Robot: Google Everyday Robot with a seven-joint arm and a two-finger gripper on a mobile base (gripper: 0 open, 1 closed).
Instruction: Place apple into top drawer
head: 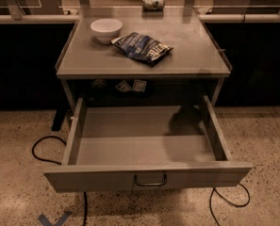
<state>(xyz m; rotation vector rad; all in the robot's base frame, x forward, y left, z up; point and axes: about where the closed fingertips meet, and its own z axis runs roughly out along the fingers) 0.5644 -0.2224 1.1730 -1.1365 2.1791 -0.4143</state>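
The top drawer (149, 147) is pulled wide open below the tabletop, with its flat front panel and curved metal handle (150, 181) toward me. Its grey floor is bare, with only a dark shadow at the right rear. The apple is not in view anywhere. The gripper and arm are out of view.
On the grey tabletop (186, 51) stand a white bowl (106, 29) at the back left and a dark blue chip bag (143, 47) in the middle. A can (153, 3) lies at the far back edge. Black cables (45, 147) run over the speckled floor on both sides.
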